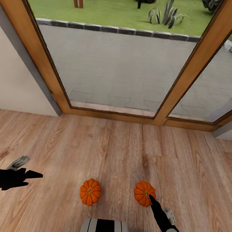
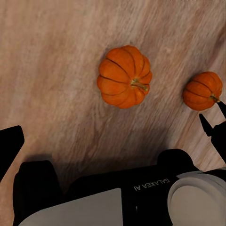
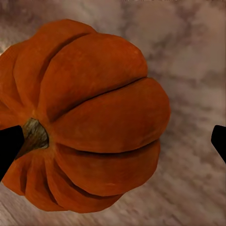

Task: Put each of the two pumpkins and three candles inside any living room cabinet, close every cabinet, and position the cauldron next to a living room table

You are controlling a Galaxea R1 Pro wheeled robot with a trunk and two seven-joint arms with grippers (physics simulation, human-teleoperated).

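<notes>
Two orange ribbed pumpkins lie on the wood floor in front of me. The left pumpkin (image 1: 90, 192) (image 2: 125, 76) sits free, with my left gripper (image 1: 34, 179) open well off to its left, above the floor. At the right pumpkin (image 1: 144, 193) (image 2: 203, 90) (image 3: 94, 136), my right gripper (image 1: 151, 199) (image 3: 113, 143) is open. One dark fingertip (image 3: 9, 148) is by the pumpkin's stem and the other (image 3: 219, 141) is beyond its far side, apart from it. The candles, cabinet, cauldron and table are out of view.
A large glass door with a wooden frame (image 1: 183, 80) stands straight ahead, with a paved patio and lawn behind it. A white wall (image 1: 16, 85) lies to the left. My own base (image 1: 105, 231) (image 2: 141, 188) is just behind the pumpkins.
</notes>
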